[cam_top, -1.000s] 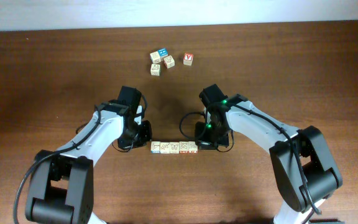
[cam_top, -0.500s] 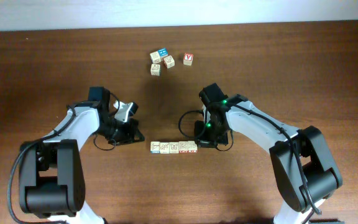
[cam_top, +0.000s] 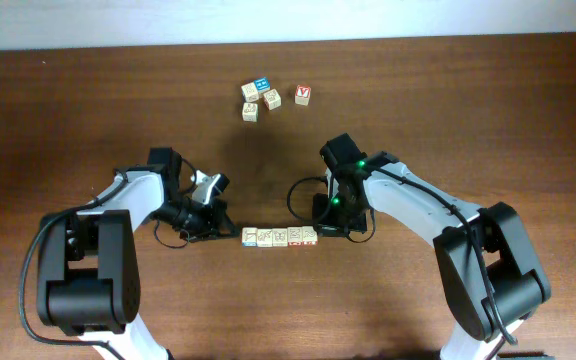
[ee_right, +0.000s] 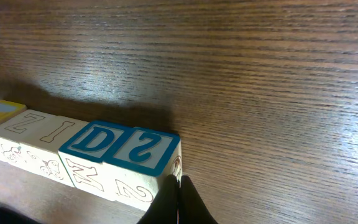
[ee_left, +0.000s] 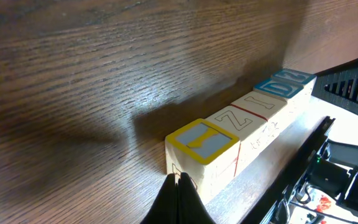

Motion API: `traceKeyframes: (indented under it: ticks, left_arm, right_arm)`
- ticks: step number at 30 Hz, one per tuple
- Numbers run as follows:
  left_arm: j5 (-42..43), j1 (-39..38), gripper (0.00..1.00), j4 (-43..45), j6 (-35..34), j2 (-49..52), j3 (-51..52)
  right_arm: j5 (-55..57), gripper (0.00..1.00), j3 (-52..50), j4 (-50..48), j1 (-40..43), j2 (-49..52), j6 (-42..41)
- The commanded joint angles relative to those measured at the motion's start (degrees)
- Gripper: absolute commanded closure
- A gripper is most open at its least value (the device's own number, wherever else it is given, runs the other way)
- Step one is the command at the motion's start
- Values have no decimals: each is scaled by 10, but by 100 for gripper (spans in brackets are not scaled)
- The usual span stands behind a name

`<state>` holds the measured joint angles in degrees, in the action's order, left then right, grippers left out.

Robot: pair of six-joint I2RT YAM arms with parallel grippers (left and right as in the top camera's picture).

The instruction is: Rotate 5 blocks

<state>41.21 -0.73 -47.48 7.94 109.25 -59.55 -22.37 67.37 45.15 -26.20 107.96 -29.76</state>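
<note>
The left gripper (ee_left: 179, 186) is being held with its jaws pressed together and nothing between them. Its tip is being shown just beside the end face of the yellow-framed block (ee_left: 202, 142). The right gripper (ee_right: 179, 190) is likewise being held closed and empty, just beside the blue "2" block (ee_right: 146, 151) at the opposite end. Whether either tip is touching cannot be told. The five blocks (cam_top: 280, 237) are being shown in one touching row between the arms on the wooden table (cam_top: 468, 100). Other loose cubes (cam_top: 271, 98) are being seen well apart, toward the far edge.

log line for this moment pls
left gripper: shut, at yellow-framed block | right gripper: shut, at blue 2 block | block row: five in line | loose cubes: far side
</note>
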Motion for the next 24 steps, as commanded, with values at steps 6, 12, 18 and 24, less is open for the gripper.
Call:
traceKeyframes:
  ticks: [6, 12, 18, 24]
  left_arm:
    - [11, 0, 100, 16, 14, 7, 8]
    - [15, 0, 100, 15, 25, 7, 8]
    - [15, 0, 100, 13, 25, 7, 17]
    - [34, 0, 100, 14, 25, 7, 17]
  right_arm:
    - [5, 96, -6, 0, -1, 2, 3]
    - [5, 96, -6, 0, -1, 2, 3]
    - [5, 96, -6, 0, 0, 2, 3]
    - [5, 96, -6, 0, -1, 2, 3]
